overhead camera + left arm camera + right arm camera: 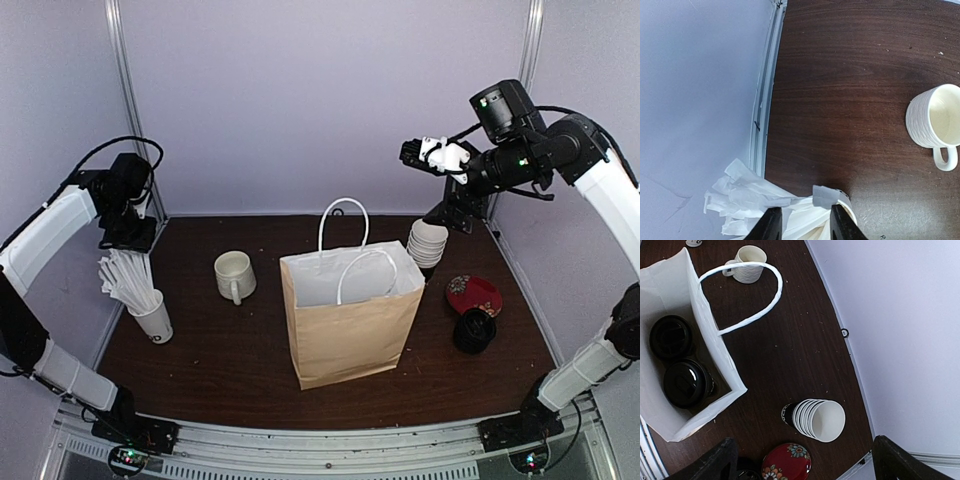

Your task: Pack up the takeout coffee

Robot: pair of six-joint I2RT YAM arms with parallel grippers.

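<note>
both lidded coffee cups point(686, 384) sit inside the paper bag point(665, 287), but packing looks unfinished; right gripper point(805, 460) gapes wide and empty, left gripper point(802, 226) narrowly parted, holding nothing.

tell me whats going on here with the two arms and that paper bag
Two robot arms are packing takeout coffee. Both lidded black cups already stand side by side inside the paper bag in the middle of the table. The right gripper hangs open and empty, high above the stack of empty cups. The left gripper hovers with its jaws apart just over the cup of white sticks.
</note>
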